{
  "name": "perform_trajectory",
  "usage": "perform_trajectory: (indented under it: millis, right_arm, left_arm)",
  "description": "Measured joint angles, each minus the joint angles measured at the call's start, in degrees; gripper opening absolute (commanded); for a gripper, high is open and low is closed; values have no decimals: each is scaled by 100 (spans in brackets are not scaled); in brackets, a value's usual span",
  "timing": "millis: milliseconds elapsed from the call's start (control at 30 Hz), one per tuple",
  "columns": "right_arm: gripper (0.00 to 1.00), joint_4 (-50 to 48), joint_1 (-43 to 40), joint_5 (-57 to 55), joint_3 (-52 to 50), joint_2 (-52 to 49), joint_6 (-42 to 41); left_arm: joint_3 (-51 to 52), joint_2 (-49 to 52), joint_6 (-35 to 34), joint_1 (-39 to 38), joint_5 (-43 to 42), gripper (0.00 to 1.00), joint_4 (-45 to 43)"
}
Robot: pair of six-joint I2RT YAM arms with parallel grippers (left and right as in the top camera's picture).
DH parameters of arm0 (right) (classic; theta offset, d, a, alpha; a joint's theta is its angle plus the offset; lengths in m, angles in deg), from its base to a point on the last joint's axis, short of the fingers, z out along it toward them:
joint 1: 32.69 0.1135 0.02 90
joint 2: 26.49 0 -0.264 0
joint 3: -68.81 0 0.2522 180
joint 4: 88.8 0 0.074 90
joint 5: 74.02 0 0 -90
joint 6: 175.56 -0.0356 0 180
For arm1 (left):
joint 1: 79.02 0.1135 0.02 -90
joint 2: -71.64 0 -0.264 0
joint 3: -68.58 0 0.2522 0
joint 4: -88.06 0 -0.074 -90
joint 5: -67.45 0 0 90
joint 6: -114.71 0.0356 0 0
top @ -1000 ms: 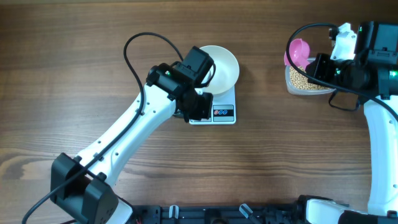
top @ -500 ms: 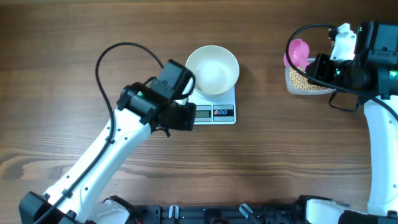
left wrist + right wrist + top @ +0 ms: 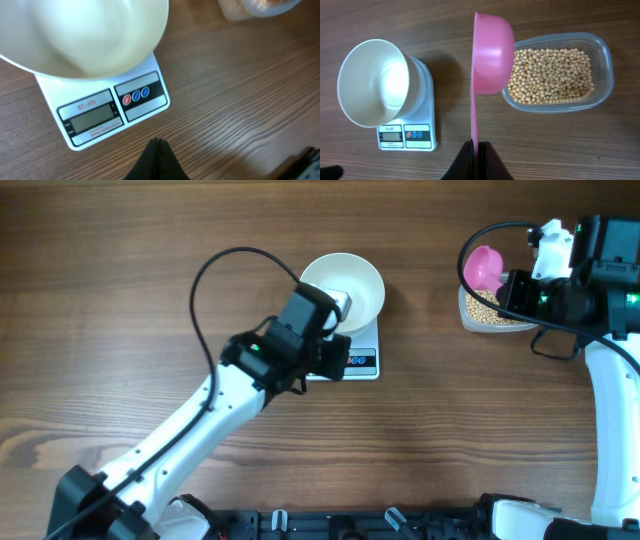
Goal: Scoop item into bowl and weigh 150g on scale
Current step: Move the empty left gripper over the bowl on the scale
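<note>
Overhead placement: your round white smooth bowl [image 3: 358, 292] sits empty on the small white rectangular digital scale [image 3: 366, 345], ready to fill.
Left pincer [image 3: 157, 146]: shut, empty, near the scale's buttons, perhaps to zero it.
Right pincer [image 3: 479, 146]: clamped on the handle of the glossy pink plastic scoop [image 3: 491, 55].
Item: matte beige round beans [image 3: 552, 75], in the clear plastic tub [image 3: 605, 50].

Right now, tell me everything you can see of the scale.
The scale is a small white rectangular slab, plastic-looking, lying flat on the wooden table. Its front edge has a grey display, no digits legible, and a dark panel with one red and two blue round buttons. The empty white bowl sits on its platform, overhanging it. The shut left pincer hangs just before its front, not touching.
</note>
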Motion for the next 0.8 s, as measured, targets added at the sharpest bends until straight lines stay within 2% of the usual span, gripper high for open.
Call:
perform_trajectory:
  millis: [267, 500, 600, 800]
  right_arm:
    - [4, -85, 0, -90, 0, 0, 90]
    - [4, -313, 0, -116, 0, 0, 227]
    - [4, -365, 0, -129, 0, 0, 240]
    - [4, -369, 0, -131, 0, 0, 240]
  left_arm:
    - [92, 542, 127, -149, 229, 4, -90]
    - [483, 595, 787, -153, -382, 4, -763]
    - [682, 597, 894, -153, -221, 4, -1021]
    - [833, 597, 953, -107, 76, 4, -931]
